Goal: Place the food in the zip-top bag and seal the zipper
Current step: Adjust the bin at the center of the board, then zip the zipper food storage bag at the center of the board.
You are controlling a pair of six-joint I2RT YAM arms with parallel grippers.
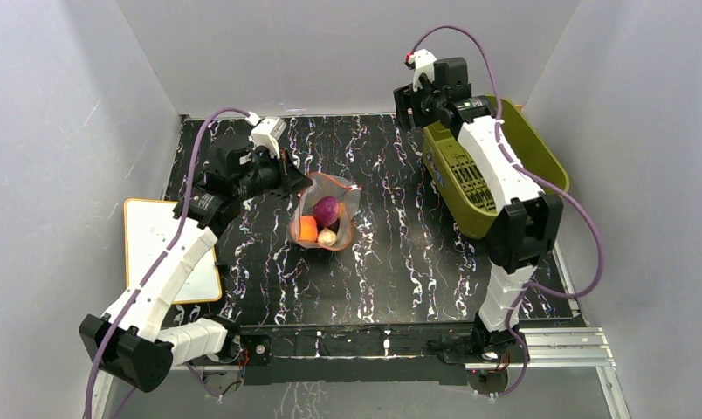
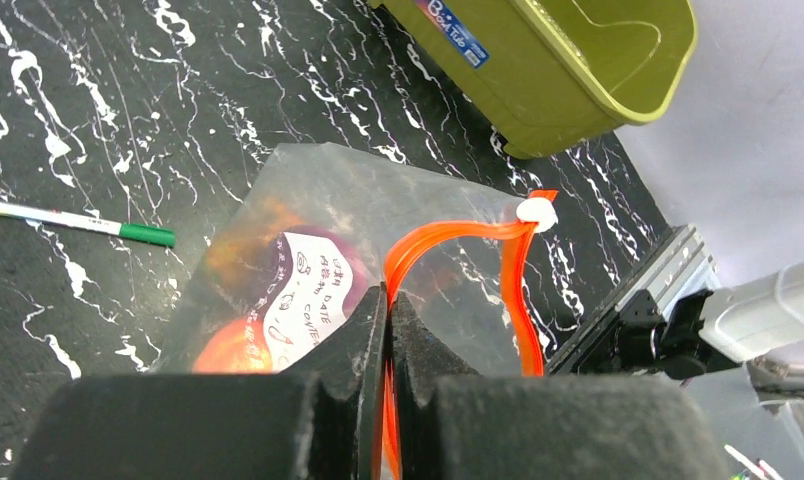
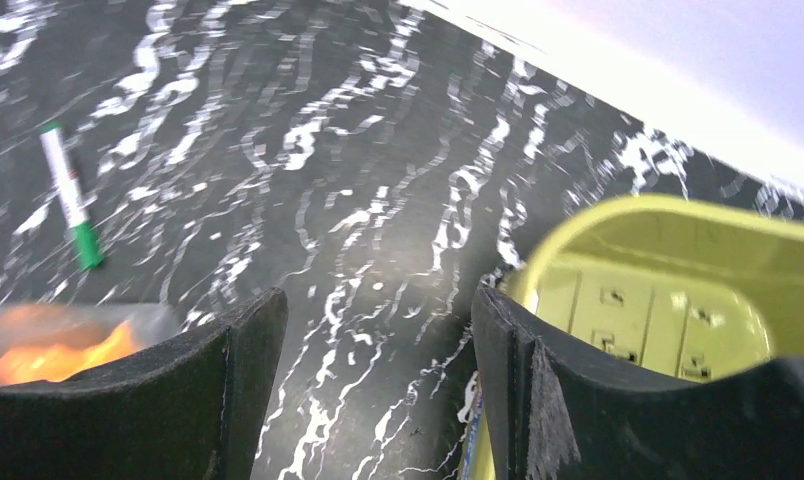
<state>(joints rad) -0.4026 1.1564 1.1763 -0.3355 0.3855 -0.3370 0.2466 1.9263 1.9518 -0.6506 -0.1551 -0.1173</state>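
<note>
The zip-top bag (image 1: 326, 218) stands open mid-table with food inside: a purple piece (image 1: 326, 209), an orange piece (image 1: 307, 229) and a beige piece (image 1: 327, 236). My left gripper (image 1: 299, 182) is at the bag's left rim. In the left wrist view this gripper (image 2: 389, 295) is shut on the red-orange zipper (image 2: 458, 235), which loops open to a white slider (image 2: 536, 212). My right gripper (image 1: 415, 109) hangs at the back right beside the basket. Its wrist view shows it (image 3: 378, 310) open, with only tabletop between the fingers.
The olive-green basket (image 1: 496, 166) stands at the right, its rim (image 3: 678, 215) close to my right finger. A white pen with a green cap (image 2: 78, 222) lies beyond the bag. A white board (image 1: 168, 249) lies off the table's left edge. Grey walls close in the sides.
</note>
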